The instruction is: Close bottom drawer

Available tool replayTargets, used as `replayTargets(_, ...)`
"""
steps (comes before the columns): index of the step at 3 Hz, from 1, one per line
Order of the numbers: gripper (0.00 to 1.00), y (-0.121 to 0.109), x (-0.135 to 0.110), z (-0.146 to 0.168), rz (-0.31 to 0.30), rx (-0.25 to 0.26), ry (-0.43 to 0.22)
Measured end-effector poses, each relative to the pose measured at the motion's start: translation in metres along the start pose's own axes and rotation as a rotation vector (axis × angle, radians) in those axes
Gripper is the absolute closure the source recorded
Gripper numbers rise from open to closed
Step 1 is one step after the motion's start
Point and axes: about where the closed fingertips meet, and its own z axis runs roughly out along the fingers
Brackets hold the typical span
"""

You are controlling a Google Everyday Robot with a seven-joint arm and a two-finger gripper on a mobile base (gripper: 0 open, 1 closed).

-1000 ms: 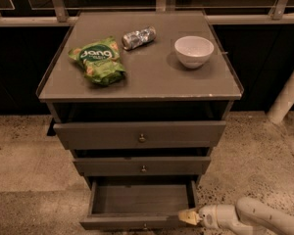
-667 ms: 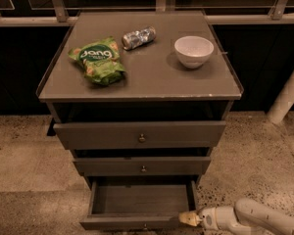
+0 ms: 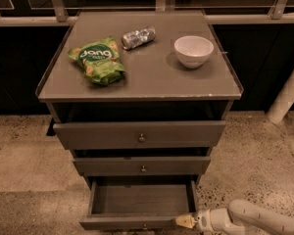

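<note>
The bottom drawer [image 3: 139, 199] stands pulled out, and the end effector [image 3: 185, 222], open or closed I cannot tell, sits at its front's right end, so an off-centre push may jam it.

The bottom drawer [image 3: 137, 202], grey with a small brass knob [image 3: 145, 226], stands pulled well out at lower centre of the frame. The tool [image 3: 185, 222] sits just beside its front's right end.
</note>
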Motion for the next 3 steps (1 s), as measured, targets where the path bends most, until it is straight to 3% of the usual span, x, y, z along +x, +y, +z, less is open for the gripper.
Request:
replayTargets(2, 1.00, -0.035, 0.031, 0.052, 0.075, -0.031, 0.034)
replayTargets(3, 1.00, -0.052, 0.039, 0.071, 0.101, -0.011, 0.015)
